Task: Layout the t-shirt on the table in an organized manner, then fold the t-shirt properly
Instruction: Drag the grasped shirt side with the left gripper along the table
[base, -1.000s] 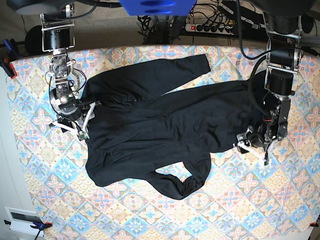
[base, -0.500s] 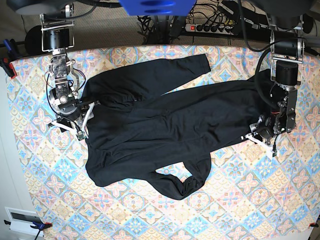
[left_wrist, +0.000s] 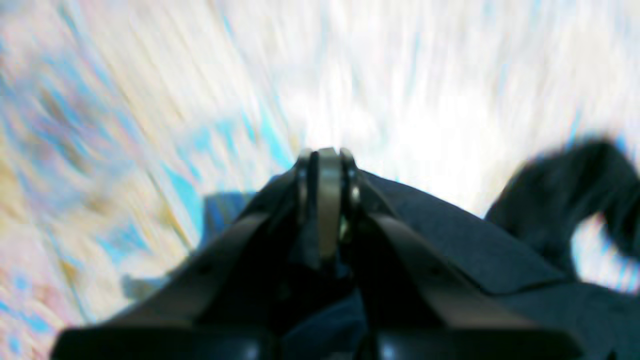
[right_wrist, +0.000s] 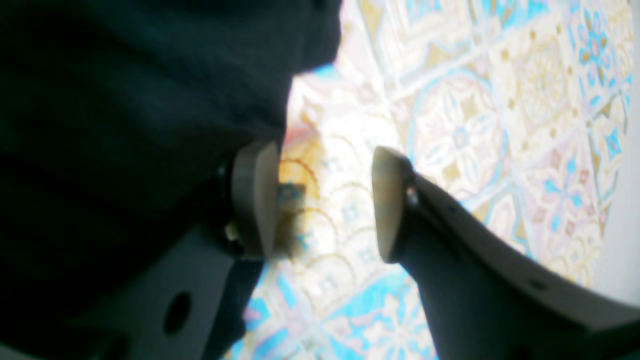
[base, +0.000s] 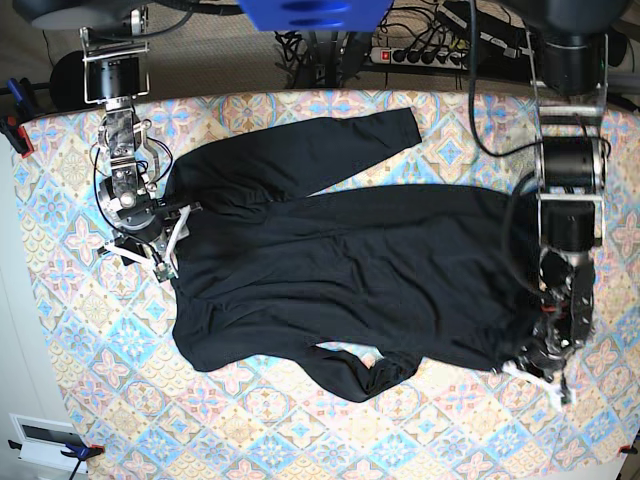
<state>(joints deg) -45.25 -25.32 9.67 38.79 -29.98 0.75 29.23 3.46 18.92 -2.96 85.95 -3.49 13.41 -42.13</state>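
Nearest the desk's (base: 300, 430) front edge, a sleeve of the plain black t-shirt (base: 340, 270) curled in a loop. My left hand (base: 540, 365) was clamped shut on the shirt's hem near the front right corner. The wrinkled body spread across the desk's middle. My right hand (right_wrist: 320, 205) stood wide beside the shirt's left edge, gripping nothing. The other sleeve reached toward the far edge.
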